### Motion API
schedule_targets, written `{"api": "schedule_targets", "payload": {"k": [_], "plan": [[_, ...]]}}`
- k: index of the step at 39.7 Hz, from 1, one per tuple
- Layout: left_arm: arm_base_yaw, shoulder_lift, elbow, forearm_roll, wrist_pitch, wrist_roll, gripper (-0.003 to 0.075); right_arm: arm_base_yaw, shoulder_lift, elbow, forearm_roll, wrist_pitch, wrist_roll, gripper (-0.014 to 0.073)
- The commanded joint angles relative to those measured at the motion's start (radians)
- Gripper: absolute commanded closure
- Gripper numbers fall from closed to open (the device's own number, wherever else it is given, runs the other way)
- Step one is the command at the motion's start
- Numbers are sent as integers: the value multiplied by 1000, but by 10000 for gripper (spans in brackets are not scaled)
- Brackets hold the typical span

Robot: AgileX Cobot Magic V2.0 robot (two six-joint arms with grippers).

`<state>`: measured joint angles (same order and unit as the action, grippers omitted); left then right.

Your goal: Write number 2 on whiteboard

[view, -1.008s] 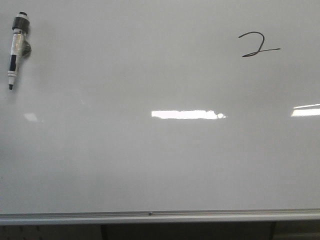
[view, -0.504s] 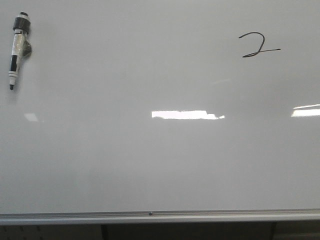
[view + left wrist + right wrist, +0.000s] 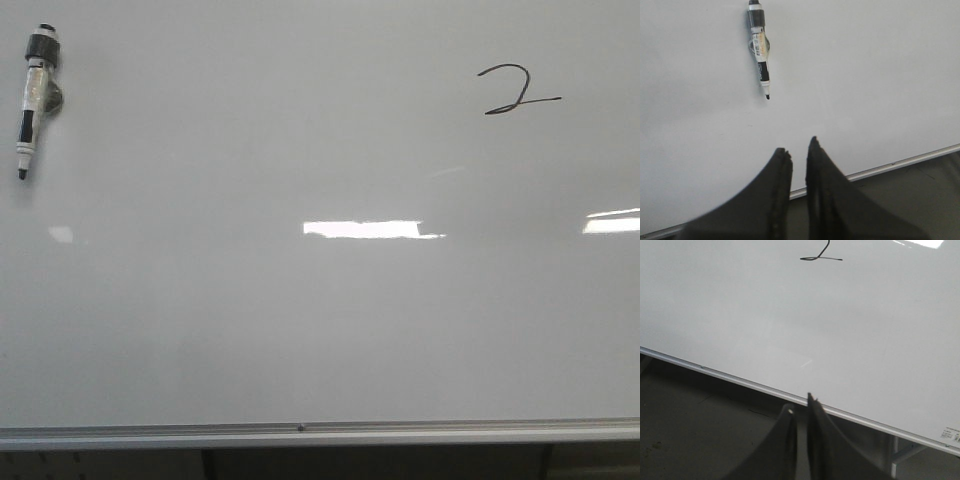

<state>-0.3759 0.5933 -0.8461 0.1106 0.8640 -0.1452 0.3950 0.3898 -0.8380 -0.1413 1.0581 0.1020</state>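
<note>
The number 2 (image 3: 517, 89) already stands complete on the far right of the whiteboard (image 3: 320, 320), and the marker (image 3: 34, 100) lies uncapped at the far left. The left claw (image 3: 797, 150) and right claw (image 3: 801, 409) are each nearly closed and empty, held off the near edge. Writing looks finished; at most capping the marker remains.

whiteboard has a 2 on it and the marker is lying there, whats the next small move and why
Probably none beyond holding both arms back. The number 2 is already drawn on the whiteboard, the marker lies on the board apart from it, and the left gripper and right gripper are empty, near the board's lower edge.
</note>
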Motion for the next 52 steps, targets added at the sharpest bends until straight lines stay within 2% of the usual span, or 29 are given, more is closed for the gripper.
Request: {"api": "schedule_targets", "payload": {"k": [1, 26, 32, 39, 47, 52], "plan": [[-8, 4, -24, 13, -89, 1, 739, -8, 9, -20, -23, -101, 3, 659], [-9, -18, -24, 8, -84, 1, 740, -8, 9, -20, -18, -126, 3, 662], [67, -90, 1, -7, -90, 1, 740, -8, 9, -20, -18, -126, 3, 662], [193, -232, 177, -167, -240, 3, 739, -8, 9, -20, -18, -126, 3, 662], [280, -404, 453, -138, -536, 78, 739, -8, 9, -20, -18, -126, 3, 662], [315, -494, 586, -138, -608, 89, 739, -8, 9, -20, -18, -126, 3, 662]]}}
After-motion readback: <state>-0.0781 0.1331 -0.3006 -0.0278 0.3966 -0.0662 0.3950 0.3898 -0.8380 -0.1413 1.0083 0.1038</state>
